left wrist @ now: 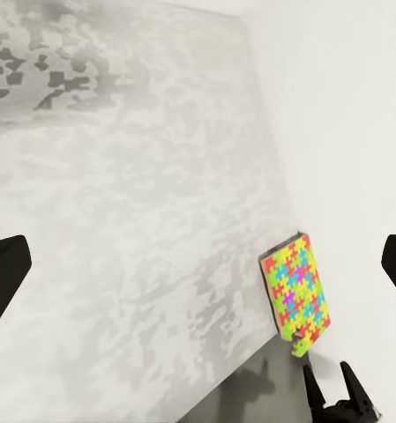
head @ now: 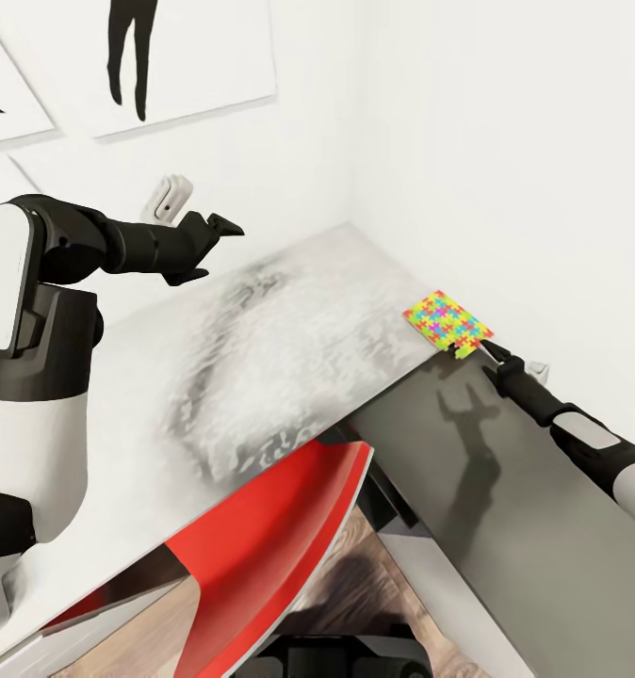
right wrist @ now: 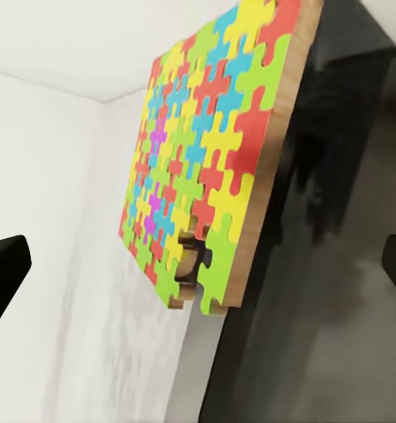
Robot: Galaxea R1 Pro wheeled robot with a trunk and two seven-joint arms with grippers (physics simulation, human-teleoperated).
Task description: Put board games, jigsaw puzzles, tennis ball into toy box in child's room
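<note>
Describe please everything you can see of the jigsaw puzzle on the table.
The jigsaw puzzle is a thin flat square of interlocking yellow, pink, green, blue and orange pieces on a wood-coloured backing. It lies flat on the pale table beside the wall, at the tabletop's edge. One corner looks notched. The right gripper, open, is just short of it.

I observe one jigsaw puzzle [head: 447,323]: a thin flat square of interlocking yellow, pink, green, blue and orange pieces on a wooden backing. It lies flat on the table [head: 289,330], at the pale top's edge by the wall.
</note>
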